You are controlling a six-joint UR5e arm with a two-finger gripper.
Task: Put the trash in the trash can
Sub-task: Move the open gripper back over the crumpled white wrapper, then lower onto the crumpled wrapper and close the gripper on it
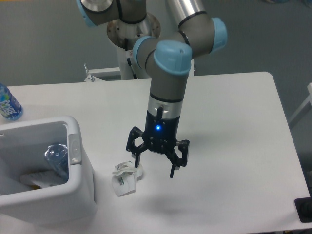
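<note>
Surroundings: a white table with a rounded far corner carries everything; an upright water bottle with a blue label stands at the left edge, beyond the bin and well apart from the gripper; a small dark object sits at the table's near right corner, too cut off to identify
Obstacles: the bin's right wall stands between the paper wad and the bin's inside; the arm's grey and pale-blue wrist hangs above the middle of the table
Trash can: white plastic, rectangular with rounded corners and a thick rim; an oval grey tab shows on the inner face of its right wall; it sits at the table's near left
Crushed bottle: clear, wrinkled plastic with a bluish tint, lying inside the trash can against the right wall; something pale lies on the bin floor beside it, unclear what
Paper wad: crumpled, white, with a small label on its side; it lies on the table just right of the trash can, outside it
Gripper: black, with a blue light glowing on its body; fingers spread apart and holding nothing; the left fingertip is at the wad's upper edge, and whether it touches cannot be told
</note>
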